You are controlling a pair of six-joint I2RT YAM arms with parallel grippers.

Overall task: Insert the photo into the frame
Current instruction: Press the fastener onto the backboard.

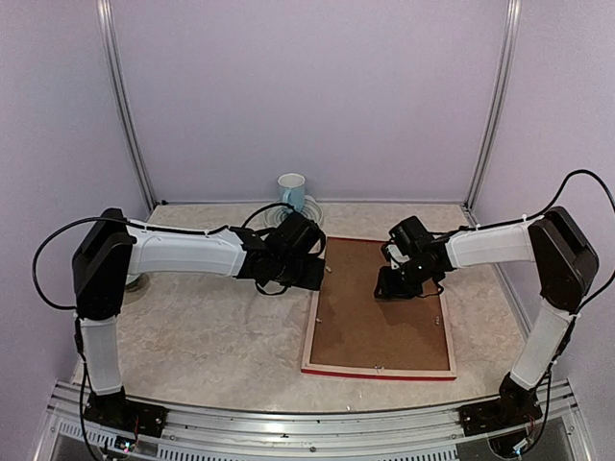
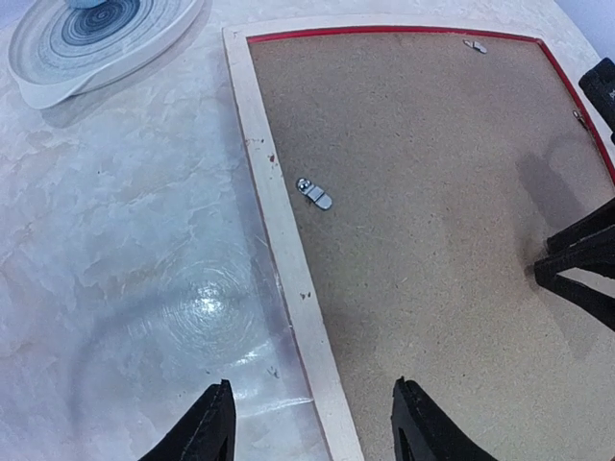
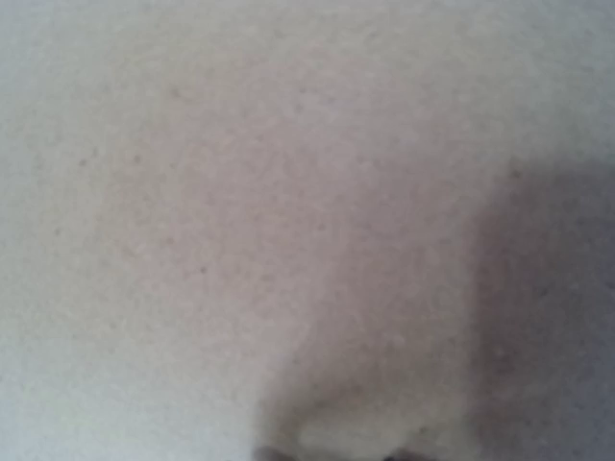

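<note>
The frame lies face down right of the table's middle, its pale wood reverse up and a red edge along the front. A brown backing board fills it. The photo is hidden from view. My left gripper is open and hangs low over the frame's left rail, one finger over the table and the other over the board. My right gripper is down near the middle of the board. Its wrist view is a blur of board, with the two fingertips slightly apart and nothing between them.
A light blue mug stands on a grey-ringed plate at the back, just beyond the frame's far left corner. Small metal turn clips sit along the frame's rails. Walls close in the table on three sides.
</note>
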